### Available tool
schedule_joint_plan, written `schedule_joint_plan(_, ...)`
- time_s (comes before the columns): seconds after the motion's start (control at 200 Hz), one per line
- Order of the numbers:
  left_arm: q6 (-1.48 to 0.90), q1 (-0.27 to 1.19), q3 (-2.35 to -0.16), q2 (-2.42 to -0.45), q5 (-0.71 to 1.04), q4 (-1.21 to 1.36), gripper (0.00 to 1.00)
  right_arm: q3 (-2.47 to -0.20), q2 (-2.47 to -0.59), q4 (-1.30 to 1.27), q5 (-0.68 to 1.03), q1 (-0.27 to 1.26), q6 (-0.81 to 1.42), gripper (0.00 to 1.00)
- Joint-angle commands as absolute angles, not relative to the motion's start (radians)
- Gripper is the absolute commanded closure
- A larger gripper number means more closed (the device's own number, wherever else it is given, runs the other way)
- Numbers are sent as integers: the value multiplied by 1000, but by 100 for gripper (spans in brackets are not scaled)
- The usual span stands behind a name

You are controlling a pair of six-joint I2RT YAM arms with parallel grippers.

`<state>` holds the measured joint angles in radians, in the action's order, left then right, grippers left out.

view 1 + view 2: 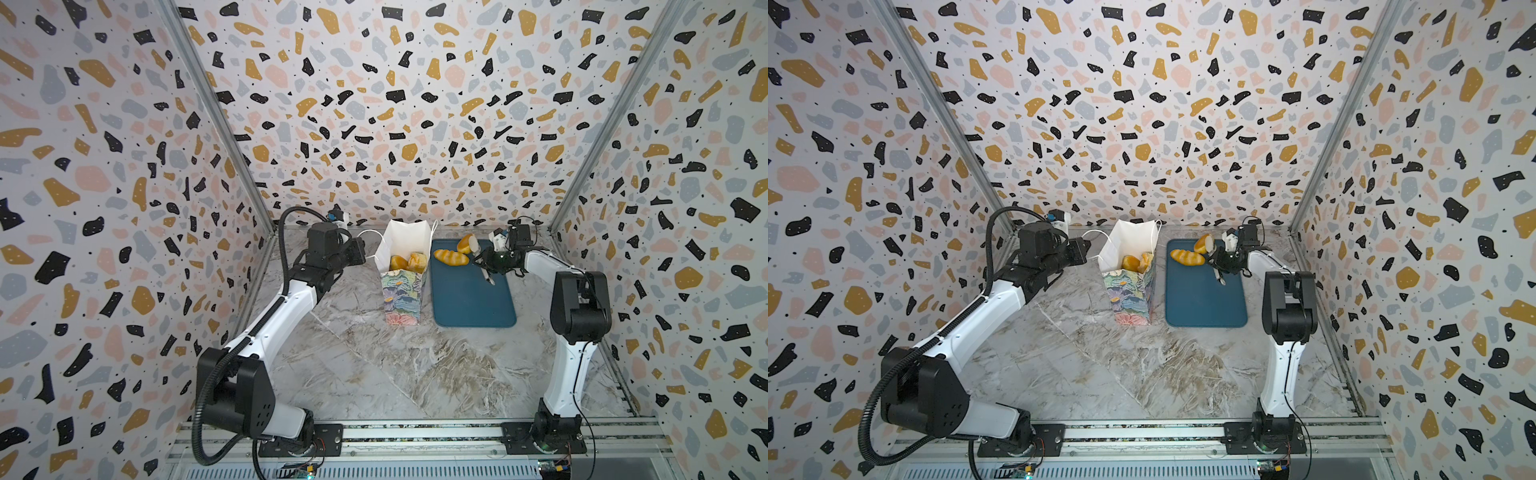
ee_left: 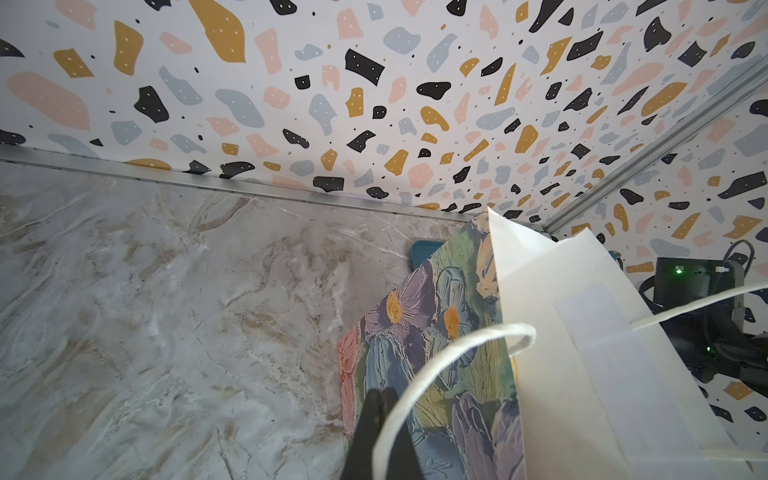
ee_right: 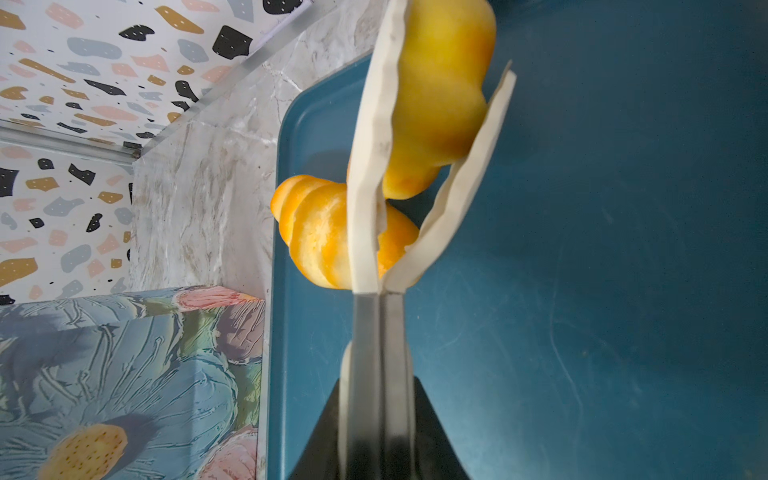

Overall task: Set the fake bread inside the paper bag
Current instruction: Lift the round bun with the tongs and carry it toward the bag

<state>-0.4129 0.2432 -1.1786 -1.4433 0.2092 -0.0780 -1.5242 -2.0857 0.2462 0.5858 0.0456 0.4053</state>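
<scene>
At the left of a top view, the left gripper (image 1: 358, 250) hangs level with the mouth of the one paper bag (image 1: 401, 299). In the left wrist view its two black fingertips (image 2: 374, 411) are pressed together. A white cord handle (image 2: 436, 365) loops across them, but the contact is hidden, so I cannot tell whether the cord is pinched between them. The bag stands upright on the marble counter (image 1: 374, 365) with its white-lined mouth open, and its second cord handle (image 1: 434, 232) hangs at the far right corner. Inside it two fake breads show, a smooth bun (image 1: 398, 262) touching a ridged piece (image 1: 418, 261). Just to the right of the bag lies one flat teal tray (image 1: 473, 303). One ridged loaf (image 1: 451, 257) rests on the tray's far end near the bag. Over the same far end a fourth bread (image 1: 465, 243) sits clamped between the two cream paddles (image 3: 370, 145) of one pair of metal tongs (image 3: 376, 324). Its rounded golden body bulges out between the paddles. The right gripper (image 1: 494, 261) is closed around the tongs' arms, squeezing them together, and the tongs' tail end points back over the tray. That makes four breads in view: two in the bag, one on the tray and one in the tongs.
</scene>
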Motion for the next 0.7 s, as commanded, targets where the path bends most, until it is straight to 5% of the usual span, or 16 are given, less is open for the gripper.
schedule_joint_plan(0.0, -416, 239, -1202, -1449, 225, -61, 100, -1510, -1988, 211, 588, 43, 413, 90)
schedule_joint_plan(0.696, -417, 239, -1203, -1445, 227, -60, 100, -1329, -1787, 152, 549, 39, 428, 92)
